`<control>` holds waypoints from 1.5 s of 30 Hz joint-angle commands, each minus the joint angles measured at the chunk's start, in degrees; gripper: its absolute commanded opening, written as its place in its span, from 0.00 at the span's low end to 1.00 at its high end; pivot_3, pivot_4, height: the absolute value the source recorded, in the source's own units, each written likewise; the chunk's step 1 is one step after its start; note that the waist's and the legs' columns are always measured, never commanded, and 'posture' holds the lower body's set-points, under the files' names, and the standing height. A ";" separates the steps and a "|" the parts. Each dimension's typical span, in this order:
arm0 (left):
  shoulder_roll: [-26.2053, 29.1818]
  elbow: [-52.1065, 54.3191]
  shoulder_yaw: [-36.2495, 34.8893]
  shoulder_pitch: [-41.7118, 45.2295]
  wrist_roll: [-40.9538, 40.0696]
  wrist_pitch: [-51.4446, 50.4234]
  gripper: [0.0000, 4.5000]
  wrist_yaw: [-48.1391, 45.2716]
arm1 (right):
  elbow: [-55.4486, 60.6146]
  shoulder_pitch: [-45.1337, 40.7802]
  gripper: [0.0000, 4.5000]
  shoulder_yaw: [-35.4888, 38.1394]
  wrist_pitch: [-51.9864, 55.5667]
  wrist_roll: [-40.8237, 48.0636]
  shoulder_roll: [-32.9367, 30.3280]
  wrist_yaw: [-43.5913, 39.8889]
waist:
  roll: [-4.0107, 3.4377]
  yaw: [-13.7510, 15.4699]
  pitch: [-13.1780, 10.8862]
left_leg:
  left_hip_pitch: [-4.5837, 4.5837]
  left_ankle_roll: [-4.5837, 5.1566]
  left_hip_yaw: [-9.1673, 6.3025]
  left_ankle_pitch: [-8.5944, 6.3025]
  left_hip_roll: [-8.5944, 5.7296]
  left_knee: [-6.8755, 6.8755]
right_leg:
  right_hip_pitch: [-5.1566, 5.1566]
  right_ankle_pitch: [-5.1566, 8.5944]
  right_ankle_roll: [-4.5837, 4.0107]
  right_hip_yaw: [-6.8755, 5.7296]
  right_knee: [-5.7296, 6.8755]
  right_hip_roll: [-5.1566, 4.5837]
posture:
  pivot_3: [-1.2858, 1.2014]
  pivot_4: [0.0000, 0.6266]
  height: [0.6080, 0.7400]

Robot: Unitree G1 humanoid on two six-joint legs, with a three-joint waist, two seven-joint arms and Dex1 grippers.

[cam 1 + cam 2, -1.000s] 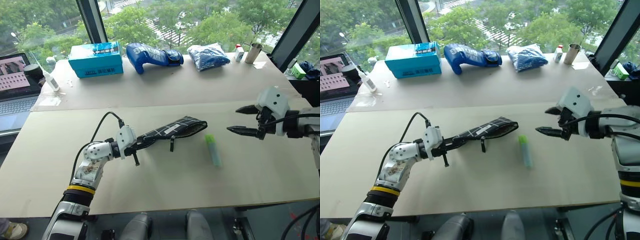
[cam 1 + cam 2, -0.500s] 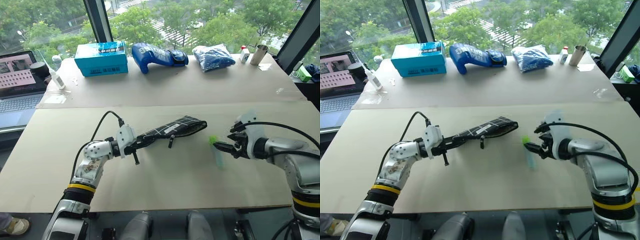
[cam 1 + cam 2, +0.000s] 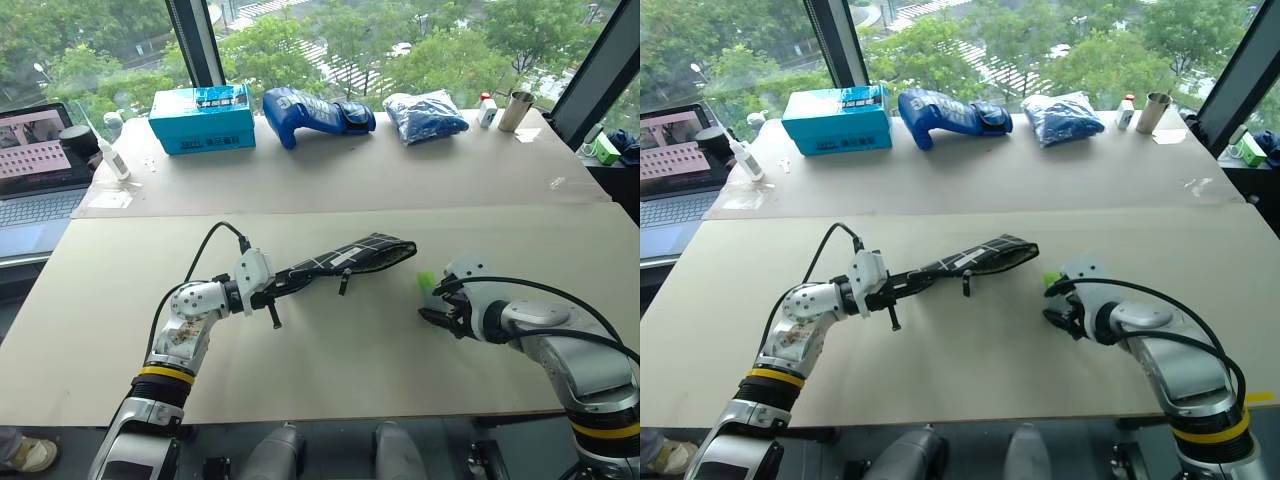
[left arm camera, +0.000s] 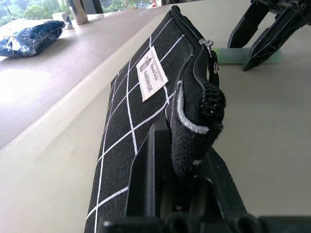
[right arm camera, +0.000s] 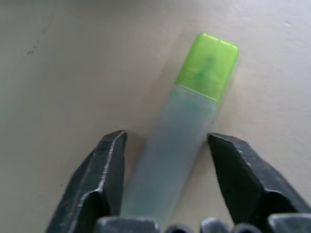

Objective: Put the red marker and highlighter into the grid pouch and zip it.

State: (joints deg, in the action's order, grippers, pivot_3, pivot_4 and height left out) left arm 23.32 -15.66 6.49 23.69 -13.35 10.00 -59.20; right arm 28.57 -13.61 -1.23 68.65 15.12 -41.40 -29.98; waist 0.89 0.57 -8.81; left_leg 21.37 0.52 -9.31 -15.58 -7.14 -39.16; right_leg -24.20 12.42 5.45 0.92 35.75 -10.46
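the left gripper [image 3: 268,297] is clamped tight on one end of the grid pouch [image 3: 345,258], holding it out level above the middle of the desk [image 3: 330,370], with the free end reaching toward the right side. the pouch's small white label [image 4: 151,74] faces up, and a black zipper pull [image 3: 343,284] dangles under it.

the right gripper [image 5: 165,187] is down at the desk surface toward the right edge, its two black fingers [image 5: 104,170] set narrowly apart on either side of the highlighter [image 5: 180,141]. the pen's pale teal body lies flat on the desk between them, a thin gap still showing on each side, and its lime-green cap [image 5: 208,65] points away from the gripper. the highlighter lies just off the pouch's free end.

along the far edge of the desk sit a teal box [image 3: 202,116], a blue glove [image 3: 310,106] and a blue bag [image 3: 428,114]. a laptop [image 3: 40,165] stands open at the far left corner.
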 commanded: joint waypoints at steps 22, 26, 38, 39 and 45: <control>0.00 0.21 -0.53 1.18 -0.11 1.29 0.00 -0.34 | -1.85 -9.36 0.22 0.00 -42.40 -3.91 -24.65 -29.80 | 0.08 -0.50 -0.06 | 0.01 0.06 0.30 -0.04 0.08 0.14 | -0.07 0.00 0.02 -0.09 -0.08 0.05 | 0.52 0.24 1.00; -0.09 0.24 -0.52 1.12 -0.04 1.37 0.00 -0.25 | -5.23 -13.26 0.22 -3.71 -43.46 -6.66 -23.13 -30.54 | 0.09 -0.49 -0.06 | 0.03 -0.13 0.33 0.08 0.09 0.14 | -0.11 0.00 0.02 -0.08 -0.08 0.03 | 0.52 0.24 1.00; -0.37 0.46 -0.32 1.08 0.10 1.44 0.00 -0.09 | -11.93 -20.72 0.22 -12.19 -48.04 -16.04 -18.58 -31.70 | 0.09 -0.73 -0.06 | 0.08 -0.19 0.29 0.11 0.07 0.15 | -0.16 0.00 0.02 -0.08 -0.08 0.04 | 0.52 0.24 1.00; -0.35 0.46 -0.30 1.09 0.13 1.46 0.00 -0.11 | -12.31 -21.26 0.22 -12.58 -48.21 -16.51 -18.07 -31.91 | 0.09 -0.72 -0.06 | 0.09 -0.21 0.29 0.12 0.08 0.15 | -0.18 0.00 0.01 -0.07 -0.08 0.04 | 0.52 0.24 1.00; -0.14 0.22 -0.41 1.26 0.18 1.66 0.00 -0.28 | -15.67 -24.55 0.22 -16.30 -50.55 -20.77 -15.05 -32.74 | 0.09 -0.73 -0.06 | 0.13 -0.24 0.24 0.14 0.07 0.14 | -0.20 0.00 0.01 -0.07 -0.08 0.02 | 0.52 0.24 1.00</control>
State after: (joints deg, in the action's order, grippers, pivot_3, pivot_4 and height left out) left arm 22.89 -16.57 6.51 24.36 -13.29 10.12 -59.42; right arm 12.95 -36.71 -17.57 20.12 -3.94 -56.82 -62.46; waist 0.98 -0.16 -8.87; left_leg 21.50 0.27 -9.07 -15.44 -7.08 -39.02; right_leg -24.40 12.42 5.46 0.85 35.68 -10.43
